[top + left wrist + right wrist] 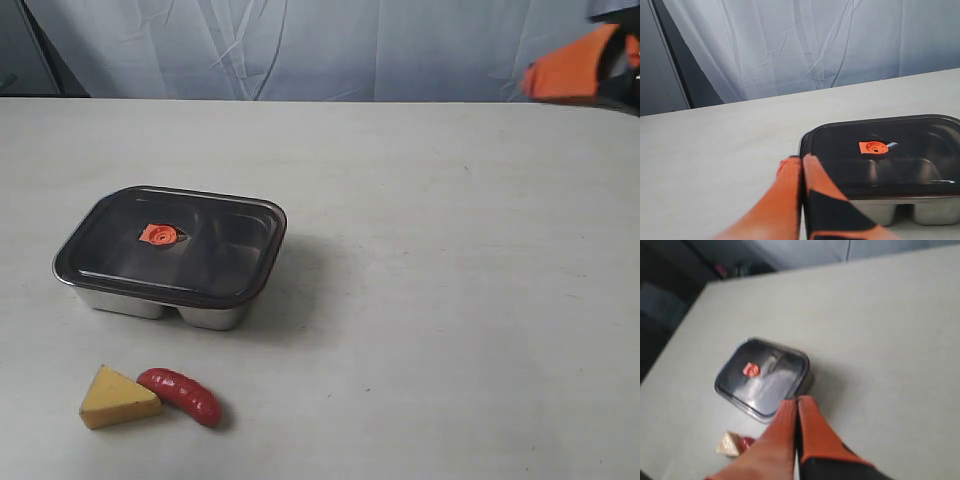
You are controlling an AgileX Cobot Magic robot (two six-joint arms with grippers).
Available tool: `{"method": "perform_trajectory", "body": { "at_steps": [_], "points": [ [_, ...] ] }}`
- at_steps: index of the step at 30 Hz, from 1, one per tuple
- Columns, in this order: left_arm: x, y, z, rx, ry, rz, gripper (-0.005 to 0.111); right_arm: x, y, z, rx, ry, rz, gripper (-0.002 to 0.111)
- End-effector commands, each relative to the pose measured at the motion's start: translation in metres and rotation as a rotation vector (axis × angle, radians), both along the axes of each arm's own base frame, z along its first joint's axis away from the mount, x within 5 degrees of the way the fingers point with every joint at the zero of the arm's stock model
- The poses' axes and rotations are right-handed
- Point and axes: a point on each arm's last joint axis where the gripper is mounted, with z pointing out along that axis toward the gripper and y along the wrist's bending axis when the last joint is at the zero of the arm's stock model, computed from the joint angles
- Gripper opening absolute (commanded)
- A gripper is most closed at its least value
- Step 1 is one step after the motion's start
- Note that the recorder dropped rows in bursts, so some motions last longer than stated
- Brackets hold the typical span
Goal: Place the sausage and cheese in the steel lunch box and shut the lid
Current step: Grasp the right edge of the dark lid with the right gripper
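The steel lunch box point(150, 303) stands left of centre on the table with the dark lid point(200, 240) on top, orange valve point(157, 234) showing. In front of it lie the yellow cheese wedge point(116, 397) and, touching its right side, the red sausage point(180, 394). My right gripper point(570, 70) hovers high at the far right edge, blurred, fingers pressed together and empty. From the right wrist I see the box point(807, 382), the cheese point(729, 444) and part of the sausage point(746, 442). The left gripper point(801, 159) is shut, empty, beside the lid point(920, 150).
A pale table point(460, 300) stretches wide to the right and front of the box. A light curtain point(330, 45) hangs behind the table's far edge. A dark gap point(670, 65) shows beside the curtain in the left wrist view.
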Motion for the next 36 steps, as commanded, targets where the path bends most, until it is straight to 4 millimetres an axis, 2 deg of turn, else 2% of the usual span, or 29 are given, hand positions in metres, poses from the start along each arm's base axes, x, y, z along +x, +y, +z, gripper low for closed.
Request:
{"method": "perform_trajectory", "body": {
  "at_steps": [1,5,9,12,14,17,22,31,36],
  "points": [
    [0.0,0.0,0.0,-0.001,-0.016,-0.006,0.0,0.056,0.013,-0.031,-0.021,0.14,0.143,-0.001],
    [0.0,0.0,0.0,-0.001,-0.016,-0.006,0.0,0.094,0.029,-0.077,0.083,0.252,0.26,-0.001],
    [0.0,0.0,0.0,-0.001,-0.016,-0.006,0.0,0.118,0.043,-0.125,0.239,0.362,0.397,0.002],
    [0.0,0.0,0.0,-0.001,-0.016,-0.006,0.0,0.13,0.051,-0.162,0.366,0.472,0.448,0.019],
    [0.0,0.0,0.0,-0.001,-0.016,-0.006,0.0,0.138,0.054,-0.186,0.406,0.517,0.429,0.036],
    [0.0,0.0,0.0,-0.001,-0.016,-0.006,0.0,0.141,0.063,-0.209,0.429,0.531,0.445,0.048],
    [0.0,0.0,0.0,-0.001,-0.016,-0.006,0.0,0.141,0.085,-0.222,0.485,0.497,0.466,0.05],
    [0.0,0.0,0.0,-0.001,-0.016,-0.006,0.0,0.14,0.114,-0.231,0.412,0.48,0.378,0.05],
    [0.0,0.0,0.0,-0.001,-0.016,-0.006,0.0,0.14,0.122,-0.238,0.333,0.466,0.33,0.05]
  ]
}}
